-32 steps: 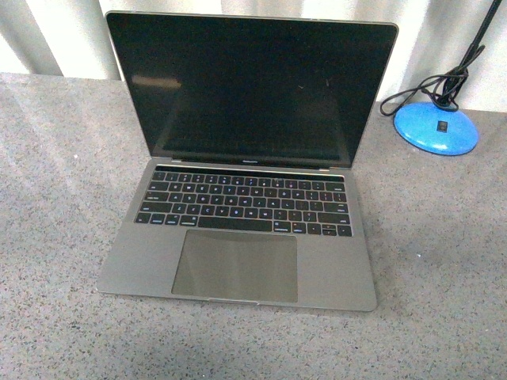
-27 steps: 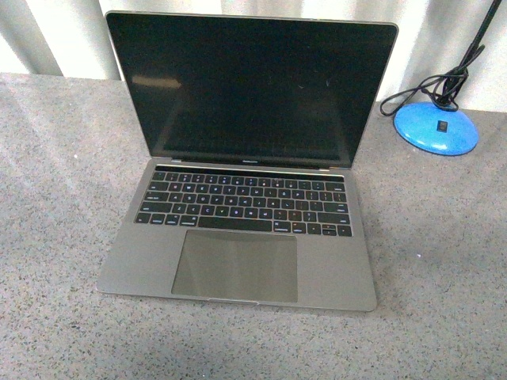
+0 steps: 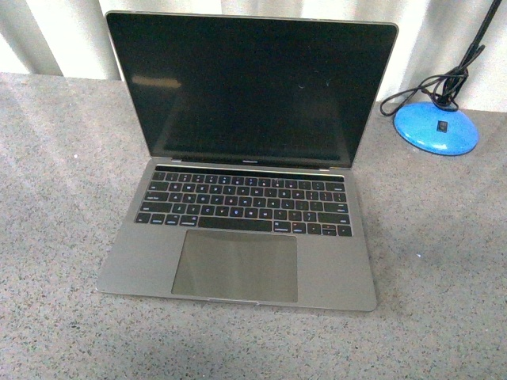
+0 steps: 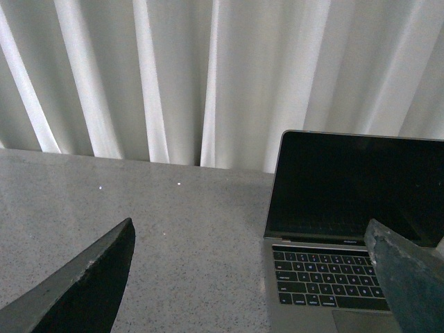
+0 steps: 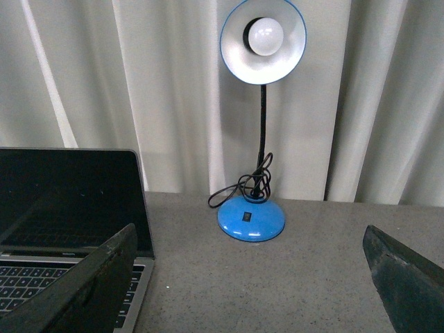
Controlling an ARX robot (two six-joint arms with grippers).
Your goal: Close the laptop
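The laptop (image 3: pixel 245 198) is slim and grey. It stands open in the middle of the grey speckled table (image 3: pixel 63 237), its black screen upright and its black keys and large trackpad facing me. It also shows in the left wrist view (image 4: pixel 347 236) and the right wrist view (image 5: pixel 62 215). Neither arm is in the front view. My left gripper (image 4: pixel 253 277) is open and empty, to the laptop's left and short of it. My right gripper (image 5: pixel 253 277) is open and empty, to the laptop's right, pointed at the lamp.
A blue desk lamp (image 5: pixel 253 216) with a black cable stands at the back right of the table; its base shows in the front view (image 3: pixel 437 127). A white pleated curtain (image 4: pixel 173 76) hangs behind the table.
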